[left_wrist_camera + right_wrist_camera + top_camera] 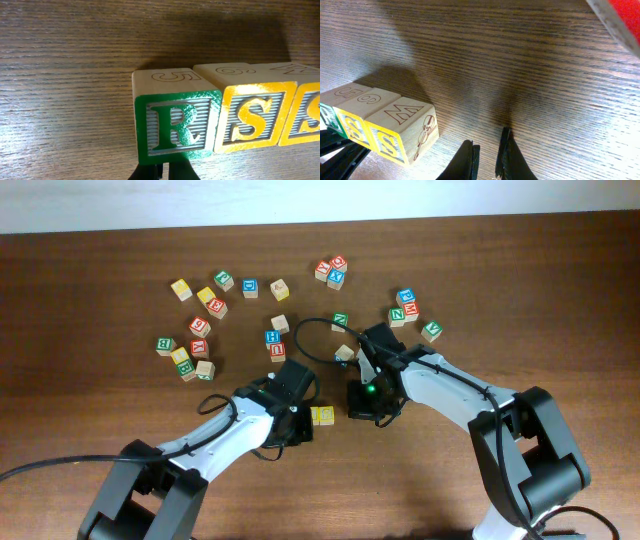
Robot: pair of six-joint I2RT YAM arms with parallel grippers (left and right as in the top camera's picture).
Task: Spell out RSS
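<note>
Left wrist: R cube (177,125), white face with green border and green letter, stands upright on the wooden table (65,75). The first yellow S cube (252,117) touches its right side and the second S cube (306,112) comes next, cut off by the frame edge. All three sit in one tight row, reading R S S. The left gripper (162,173) shows at the bottom edge with its fingers pressed together and nothing between them, just in front of the R cube; contact is unclear.

Right wrist: the same row sits lower left. The right gripper (487,159) is off to the side of it, almost closed with a slim gap, holding nothing, tips at the tabletop. A blurred red-edged object (620,20) fills the top right corner.

Overhead: both arms meet mid-table, and two yellow cubes show between them. Spare letter cubes (250,287) are scattered toward the far side, well apart from the row.
</note>
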